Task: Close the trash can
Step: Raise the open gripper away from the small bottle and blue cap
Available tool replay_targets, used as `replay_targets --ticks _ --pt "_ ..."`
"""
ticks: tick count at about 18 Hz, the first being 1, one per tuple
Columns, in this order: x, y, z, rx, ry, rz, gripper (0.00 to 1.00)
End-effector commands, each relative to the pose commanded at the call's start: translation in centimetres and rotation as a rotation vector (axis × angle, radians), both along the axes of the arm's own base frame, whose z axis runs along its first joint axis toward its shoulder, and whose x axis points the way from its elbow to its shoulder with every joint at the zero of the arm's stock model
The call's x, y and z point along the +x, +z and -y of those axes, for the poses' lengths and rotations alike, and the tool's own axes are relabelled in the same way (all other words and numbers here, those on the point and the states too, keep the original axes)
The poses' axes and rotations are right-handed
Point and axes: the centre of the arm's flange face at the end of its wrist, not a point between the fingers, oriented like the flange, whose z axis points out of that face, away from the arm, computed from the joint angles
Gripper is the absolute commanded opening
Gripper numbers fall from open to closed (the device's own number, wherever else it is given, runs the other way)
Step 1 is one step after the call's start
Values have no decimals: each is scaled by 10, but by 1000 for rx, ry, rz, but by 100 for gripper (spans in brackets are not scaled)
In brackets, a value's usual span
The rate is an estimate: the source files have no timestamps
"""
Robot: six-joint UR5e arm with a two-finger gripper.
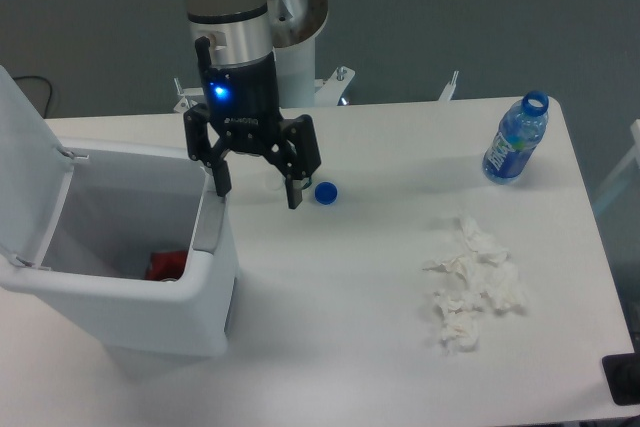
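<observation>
The trash can [120, 297] is a large white boxy bin at the left of the table. Its lid [25, 157] stands swung up and back on the far left side, so the bin is open. Something red [165, 265] lies at the bottom inside. A grey latch tab [207, 227] sits on the bin's right rim. My gripper [258, 191] hangs open just above and to the right of that rim, one finger near the tab and the other toward the table, with nothing between its fingers.
A blue bottle cap [325, 192] lies just right of the gripper. A capped blue water bottle [515, 142] stands at the back right. Crumpled white tissues [472, 287] lie at the front right. The table's right edge is near the bottle.
</observation>
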Motion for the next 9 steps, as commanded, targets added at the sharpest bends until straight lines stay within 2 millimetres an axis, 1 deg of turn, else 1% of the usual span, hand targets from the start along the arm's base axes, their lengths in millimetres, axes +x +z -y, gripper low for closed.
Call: replay_targets --ticks 3,7,9 --pt "-1 5 3 8 5 -7 100" --pt "-19 13 12 26 39 -16 100" --pt "-19 15 14 31 39 -16 100"
